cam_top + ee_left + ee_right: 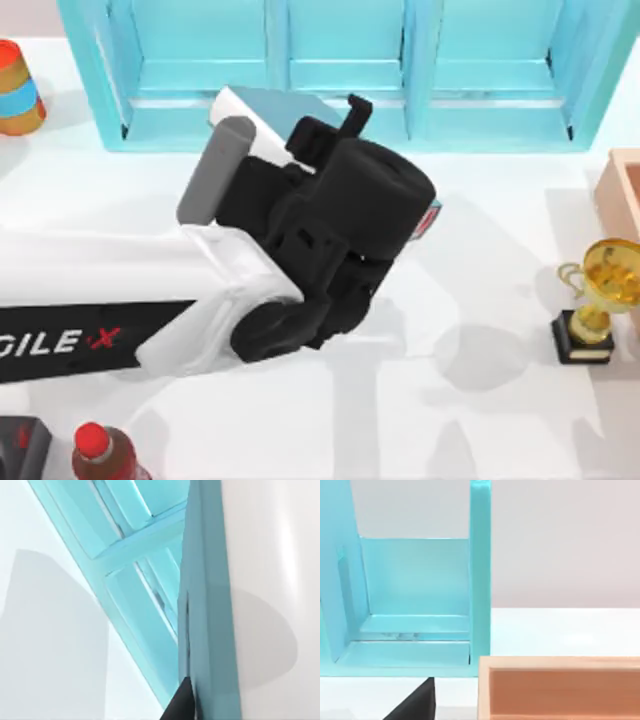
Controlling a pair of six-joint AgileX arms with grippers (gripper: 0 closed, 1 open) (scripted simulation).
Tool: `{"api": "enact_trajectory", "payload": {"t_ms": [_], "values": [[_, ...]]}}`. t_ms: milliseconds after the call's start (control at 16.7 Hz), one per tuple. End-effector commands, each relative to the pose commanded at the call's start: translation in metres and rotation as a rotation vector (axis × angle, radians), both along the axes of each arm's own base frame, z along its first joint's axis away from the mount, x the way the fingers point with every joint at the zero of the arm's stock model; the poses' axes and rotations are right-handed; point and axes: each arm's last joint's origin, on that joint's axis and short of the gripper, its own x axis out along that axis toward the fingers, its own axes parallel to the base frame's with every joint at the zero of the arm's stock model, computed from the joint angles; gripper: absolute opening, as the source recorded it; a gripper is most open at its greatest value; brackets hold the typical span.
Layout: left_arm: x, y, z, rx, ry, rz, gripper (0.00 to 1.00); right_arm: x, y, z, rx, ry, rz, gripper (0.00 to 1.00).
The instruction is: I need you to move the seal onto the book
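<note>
From above, the left arm [150, 300] is seen reaching from the left across the white table [480, 400], covering most of the teal book [262, 105] before the light-blue shelf unit [330, 60]; a gold trophy [598, 300] stands at right. In the left wrist view, the book's edge [210, 605] is seen close up; whether its gripper is wide or narrow cannot be told. In the right wrist view, a tan box [560, 687] is seen beside the shelf.

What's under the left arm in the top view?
The left arm covers most of the book; a teal corner and white page edge stick out beside the shelf unit. Whether the seal sits under it cannot be seen.
</note>
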Motion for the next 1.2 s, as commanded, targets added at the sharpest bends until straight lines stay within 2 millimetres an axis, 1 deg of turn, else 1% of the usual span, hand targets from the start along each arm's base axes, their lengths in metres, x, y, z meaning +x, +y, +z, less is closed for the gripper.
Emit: {"api": "enact_trajectory", "payload": {"t_ms": [180, 300, 480, 600, 720, 840, 1200], "values": [[-0.015, -0.031, -0.023, -0.141, 0.002, 0.108, 0.00, 0.000, 0.000, 0.000, 0.000, 0.000, 0.000, 1.00], [-0.025, -0.050, -0.035, -0.227, -0.021, 0.168, 0.00, 0.000, 0.000, 0.000, 0.000, 0.000, 0.000, 1.00], [-0.038, -0.073, -0.048, -0.334, -0.073, 0.233, 0.00, 0.000, 0.000, 0.000, 0.000, 0.000, 0.000, 1.00], [-0.045, -0.085, -0.055, -0.382, -0.108, 0.259, 0.00, 0.000, 0.000, 0.000, 0.000, 0.000, 0.000, 1.00], [-0.051, -0.093, -0.060, -0.407, -0.136, 0.274, 0.00, 0.000, 0.000, 0.000, 0.000, 0.000, 0.000, 1.00], [-0.054, -0.098, -0.064, -0.414, -0.151, 0.279, 0.00, 0.000, 0.000, 0.000, 0.000, 0.000, 0.000, 1.00], [-0.052, -0.096, -0.066, -0.405, -0.148, 0.284, 0.00, 0.000, 0.000, 0.000, 0.000, 0.000, 0.000, 1.00]]}}
